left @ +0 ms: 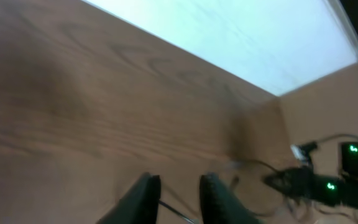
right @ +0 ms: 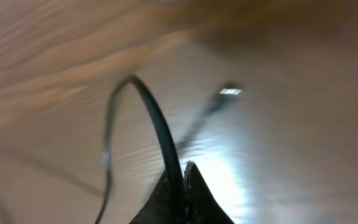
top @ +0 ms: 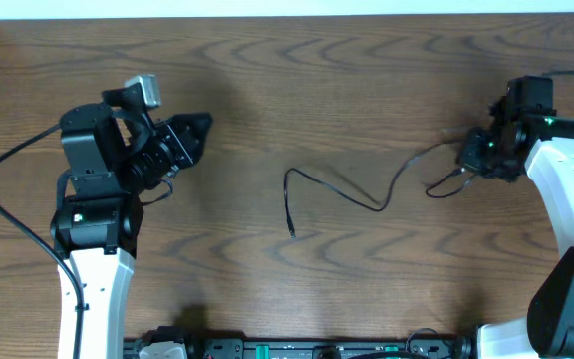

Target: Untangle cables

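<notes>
A single thin black cable point(top: 339, 191) lies on the wooden table. It runs from a small plug end point(top: 293, 233) near the middle, loops up and snakes right to my right gripper point(top: 463, 160). In the right wrist view that gripper point(right: 182, 171) is shut on the black cable point(right: 157, 124), which arches up out of the jaws; a small plug tip point(right: 230, 91) shows beyond. My left gripper point(top: 205, 123) hovers at the left, well apart from the cable. In the left wrist view its fingers point(left: 145, 194) stand slightly apart with nothing between them.
A white strip point(top: 287, 8) runs along the table's back edge. Black equipment point(top: 297, 349) sits along the front edge. The left wrist view shows the right arm point(left: 347, 183) with green lights at the far right.
</notes>
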